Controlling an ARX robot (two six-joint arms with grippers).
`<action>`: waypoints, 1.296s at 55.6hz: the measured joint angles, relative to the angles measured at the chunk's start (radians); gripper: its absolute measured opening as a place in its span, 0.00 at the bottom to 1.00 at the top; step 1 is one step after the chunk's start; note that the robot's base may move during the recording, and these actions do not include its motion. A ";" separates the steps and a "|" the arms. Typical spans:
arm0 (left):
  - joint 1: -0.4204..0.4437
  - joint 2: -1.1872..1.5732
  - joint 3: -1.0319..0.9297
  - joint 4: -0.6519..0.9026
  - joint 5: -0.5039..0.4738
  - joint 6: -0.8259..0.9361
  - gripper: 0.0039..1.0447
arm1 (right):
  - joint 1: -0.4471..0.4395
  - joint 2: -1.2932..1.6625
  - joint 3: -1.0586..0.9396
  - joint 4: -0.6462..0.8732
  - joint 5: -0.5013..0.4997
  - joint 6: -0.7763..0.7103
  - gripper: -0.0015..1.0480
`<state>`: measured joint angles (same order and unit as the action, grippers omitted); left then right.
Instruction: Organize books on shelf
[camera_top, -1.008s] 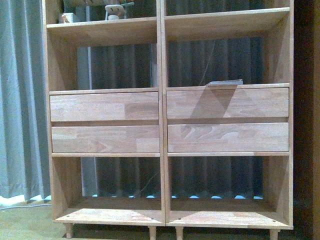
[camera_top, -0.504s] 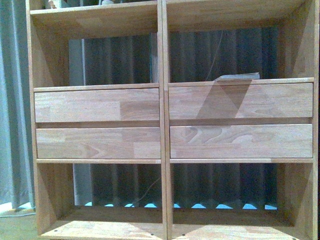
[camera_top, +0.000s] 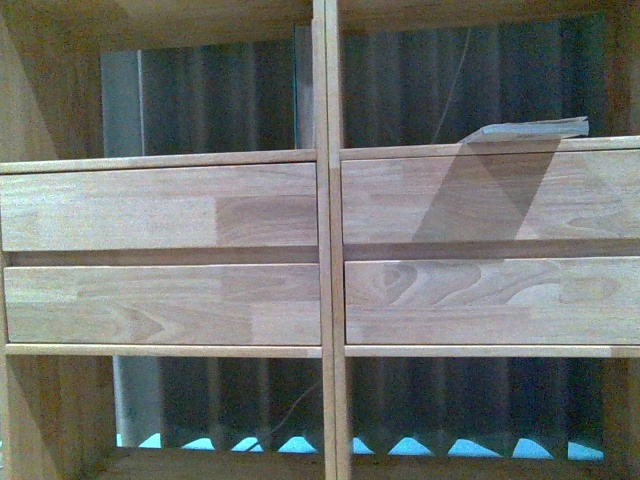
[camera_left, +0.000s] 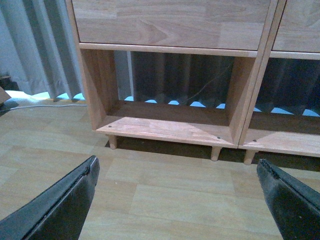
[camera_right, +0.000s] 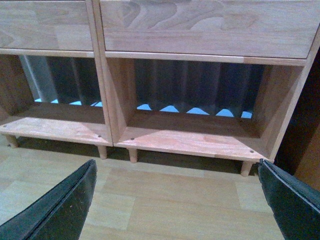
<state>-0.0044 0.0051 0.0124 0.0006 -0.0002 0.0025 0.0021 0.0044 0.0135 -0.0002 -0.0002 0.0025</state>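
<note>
The light wood shelf fills the front view, with four drawer fronts across its middle. A thin book lies flat in the right open compartment just above the drawers; only its pale edge shows. The teal volume shows as a thin upright edge in the left open compartment above the drawers. My left gripper is open and empty above the wooden floor in front of the shelf's bottom left compartment. My right gripper is open and empty in front of the bottom right compartment. Neither gripper shows in the front view.
Grey curtains hang behind the open-backed shelf. A cable runs behind the lower left compartment. Short peg legs lift the shelf off the light wood floor. A dark cabinet edge stands beside the shelf's right side.
The front view has closed in on the shelf: the drawers now fill the frame, and the top shelf, its objects and the peg legs have left the view.
</note>
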 joint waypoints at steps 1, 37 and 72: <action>0.000 0.000 0.000 0.000 0.000 0.000 0.93 | 0.000 0.000 0.000 0.000 0.000 0.000 0.93; 0.000 0.000 0.000 0.000 0.000 0.000 0.93 | 0.000 0.000 0.000 0.000 0.000 0.000 0.93; 0.000 0.000 0.000 0.000 0.000 0.000 0.93 | 0.000 0.000 0.000 0.000 0.000 0.000 0.93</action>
<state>-0.0044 0.0051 0.0124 0.0002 -0.0002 0.0021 0.0021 0.0044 0.0135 -0.0002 -0.0006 0.0025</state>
